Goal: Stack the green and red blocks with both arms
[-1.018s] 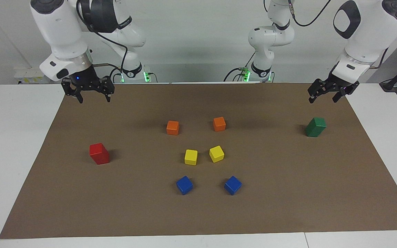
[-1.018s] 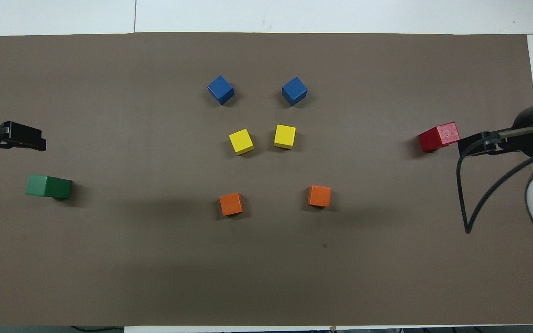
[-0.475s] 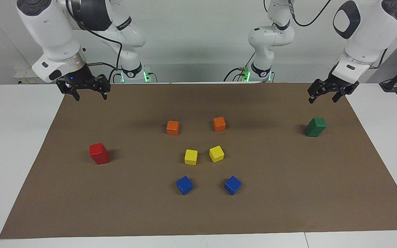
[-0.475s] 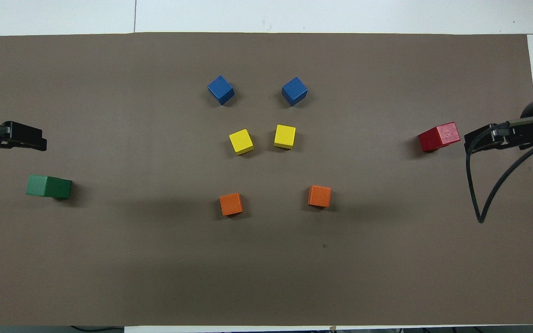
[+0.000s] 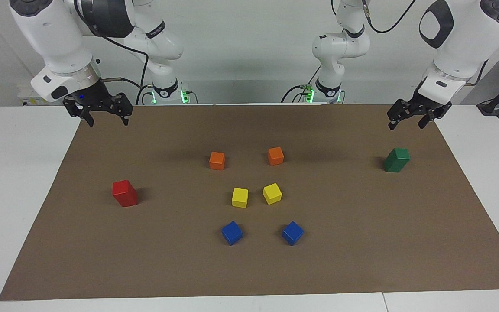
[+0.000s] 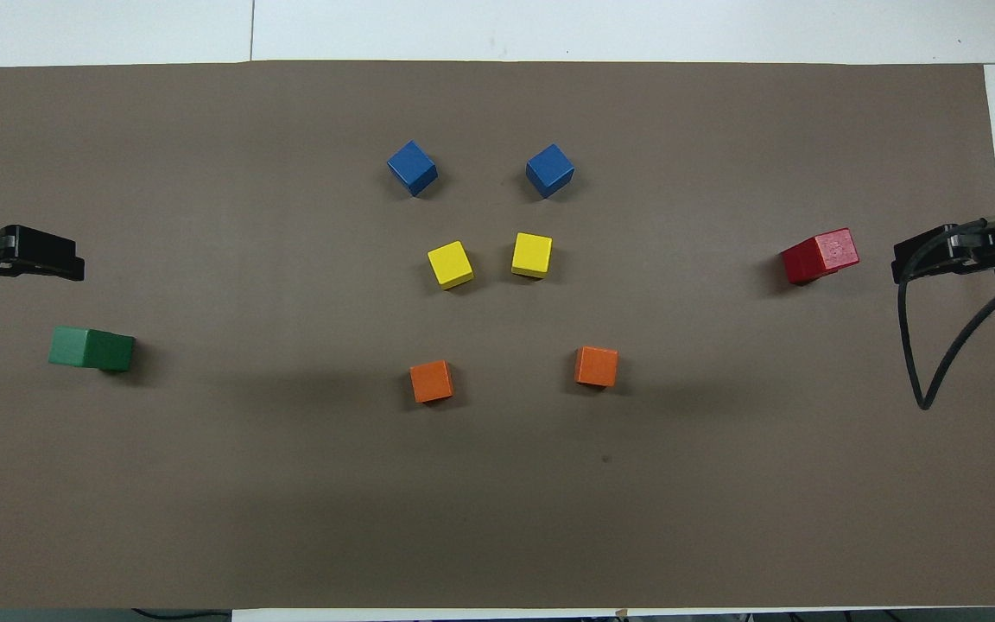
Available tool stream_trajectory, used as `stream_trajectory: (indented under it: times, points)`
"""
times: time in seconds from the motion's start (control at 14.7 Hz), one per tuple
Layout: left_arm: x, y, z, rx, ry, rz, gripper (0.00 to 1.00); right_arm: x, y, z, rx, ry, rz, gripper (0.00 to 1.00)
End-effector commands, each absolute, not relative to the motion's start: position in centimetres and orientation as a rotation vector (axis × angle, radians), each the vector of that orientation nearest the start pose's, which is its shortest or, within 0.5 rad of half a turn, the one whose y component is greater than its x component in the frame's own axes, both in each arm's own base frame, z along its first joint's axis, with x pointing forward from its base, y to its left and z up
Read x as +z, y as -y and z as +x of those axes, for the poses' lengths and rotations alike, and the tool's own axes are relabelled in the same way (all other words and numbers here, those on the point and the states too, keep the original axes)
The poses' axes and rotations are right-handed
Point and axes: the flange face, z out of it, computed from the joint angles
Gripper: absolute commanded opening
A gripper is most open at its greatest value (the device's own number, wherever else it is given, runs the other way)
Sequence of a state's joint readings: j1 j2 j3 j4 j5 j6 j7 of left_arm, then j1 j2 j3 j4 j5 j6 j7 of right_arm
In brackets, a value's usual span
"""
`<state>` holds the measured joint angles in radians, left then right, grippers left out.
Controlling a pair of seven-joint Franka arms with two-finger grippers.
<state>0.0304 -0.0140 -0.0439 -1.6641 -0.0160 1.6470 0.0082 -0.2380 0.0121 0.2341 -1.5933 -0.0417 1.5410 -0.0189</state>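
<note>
Both stacks appeared built; arms clear.

Over the counter's robot edge, the left gripper (image 5: 410,120) and right gripper (image 5: 105,118) hung with jaws wide and empty. Farther out, the green stack (image 5: 396,160) stood at the left arm's end and the red stack (image 5: 124,193) at the right arm's end, each apparently two cubes tall; nothing seemed left.

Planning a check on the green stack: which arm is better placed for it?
Left arm: its open jaws hang close to the green stack; the right arm hangs near the red stack.
</note>
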Motion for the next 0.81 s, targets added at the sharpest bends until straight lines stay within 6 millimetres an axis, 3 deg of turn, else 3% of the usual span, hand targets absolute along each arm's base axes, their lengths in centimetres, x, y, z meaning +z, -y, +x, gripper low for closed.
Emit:
stream_trajectory:
  times: [0.0,0.41,0.75]
  points:
    - [59.9,0.7,55.8,0.017,-0.010,-3.132,1.00,60.6,0.9,55.2,0.108,-0.041,-3.150,1.00]
    - [59.5,1.1,56.0,0.017,-0.020,-3.137,1.00,59.1,0.4,54.8,0.078,-0.056,-3.144,1.00]
    - [59.4,1.5,56.1,0.009,-0.032,-3.137,1.00,59.1,0.2,54.6,0.078,-0.056,-3.146,1.00]
